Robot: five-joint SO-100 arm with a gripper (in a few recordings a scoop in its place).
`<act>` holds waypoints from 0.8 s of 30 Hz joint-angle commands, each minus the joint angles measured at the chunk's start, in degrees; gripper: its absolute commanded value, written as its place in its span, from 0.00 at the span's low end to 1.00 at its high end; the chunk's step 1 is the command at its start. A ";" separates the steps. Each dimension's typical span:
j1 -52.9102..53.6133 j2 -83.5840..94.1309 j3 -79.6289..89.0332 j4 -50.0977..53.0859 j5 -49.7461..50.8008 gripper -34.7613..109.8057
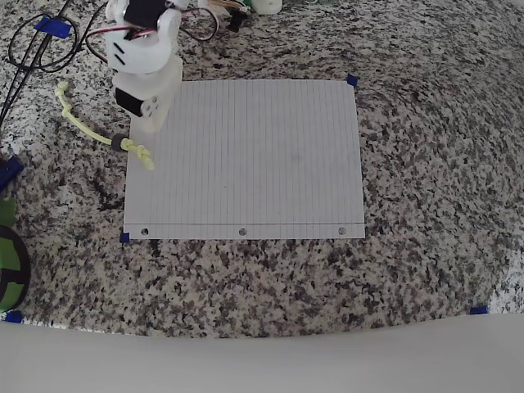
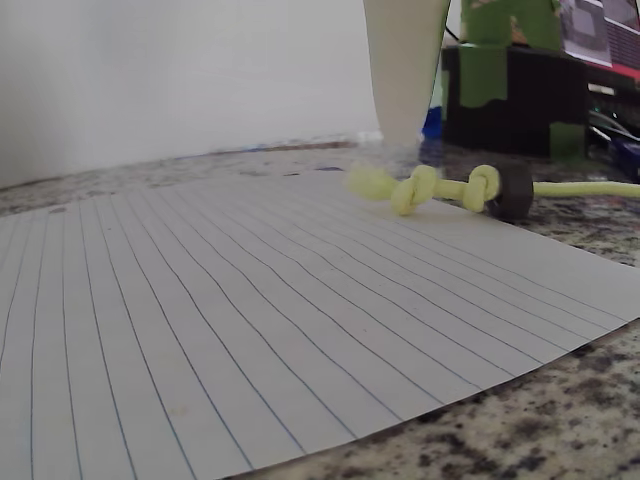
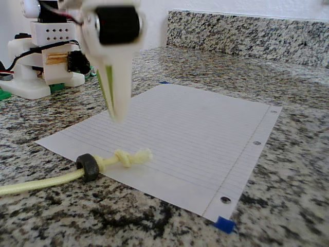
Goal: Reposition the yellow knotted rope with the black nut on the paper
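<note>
So the yellow knotted rope (image 1: 98, 131) is mostly off the paper (image 1: 246, 155) right now. Only the frayed, knotted end (image 3: 132, 157) sits over the left edge in the overhead view, the black nut (image 3: 89, 166) is right at that edge, and the rest trails off across the granite table (image 1: 426, 164) toward the upper left.

The tool (image 3: 114, 105) is above the paper near that knot, holding nothing. The fingers look pressed close together in the fixed view, but I honestly can't tell whether it's fully closed.

My take on doing this well: come down on the cord just beside the nut, between nut and knot, so the knot stops it slipping through. It's thin and limp, so pinch low and firmly, then drag slowly toward the sheet's middle. Lifting too little might scuff or shift the paper, though blue tape (image 1: 352, 80) at the corners should help.
</note>
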 commanded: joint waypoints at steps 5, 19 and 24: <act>1.05 -4.39 -6.06 1.58 -2.20 0.55; 2.55 -15.64 -17.31 4.39 -7.38 0.48; 2.72 -17.67 -19.51 8.00 -7.38 0.48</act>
